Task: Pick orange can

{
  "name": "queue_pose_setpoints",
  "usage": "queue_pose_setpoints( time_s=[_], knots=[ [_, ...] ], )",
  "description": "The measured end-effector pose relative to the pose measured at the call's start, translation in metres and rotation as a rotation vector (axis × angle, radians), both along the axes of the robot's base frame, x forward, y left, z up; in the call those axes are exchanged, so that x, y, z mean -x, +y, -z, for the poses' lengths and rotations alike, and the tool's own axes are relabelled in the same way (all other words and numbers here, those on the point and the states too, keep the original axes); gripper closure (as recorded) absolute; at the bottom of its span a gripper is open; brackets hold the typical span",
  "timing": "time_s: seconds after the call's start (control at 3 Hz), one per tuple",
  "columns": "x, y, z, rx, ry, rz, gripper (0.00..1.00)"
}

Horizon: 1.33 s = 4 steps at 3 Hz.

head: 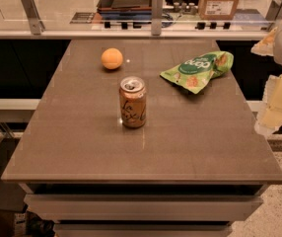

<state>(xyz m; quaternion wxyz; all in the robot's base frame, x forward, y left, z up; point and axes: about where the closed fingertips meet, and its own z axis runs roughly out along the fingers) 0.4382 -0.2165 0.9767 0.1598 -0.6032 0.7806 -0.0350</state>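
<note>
Aluminium orange can (132, 102) seen upright at counter (82, 147) centre. Judged light, thin-walled, slick, dentable; mid-body grip advised. Gripper (279, 83) seen past counter's right edge; it was open.

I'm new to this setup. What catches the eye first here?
The orange can stands upright in the middle of the table. Behind it sit an orange fruit on the left and a green snack bag on the right. The robot's pale hand hangs at the right edge.

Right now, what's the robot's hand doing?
Hand: at the picture's right edge, apart from the orange can; open.
</note>
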Motion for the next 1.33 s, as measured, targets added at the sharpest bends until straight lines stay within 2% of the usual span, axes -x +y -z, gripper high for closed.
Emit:
queue_pose_setpoints(
  time_s=[0.33, 0.67, 1.0, 1.33],
  knots=[
    [0.0, 0.0, 0.0, 0.0, 0.0, 0.0, 0.0],
    [0.003, -0.009, 0.004, -0.056, 0.005, 0.048, 0.0],
    [-0.003, -0.017, 0.003, -0.177, 0.068, 0.15, 0.0],
    [-0.013, -0.023, -0.031, -0.369, 0.036, 0.25, 0.0]
  ],
)
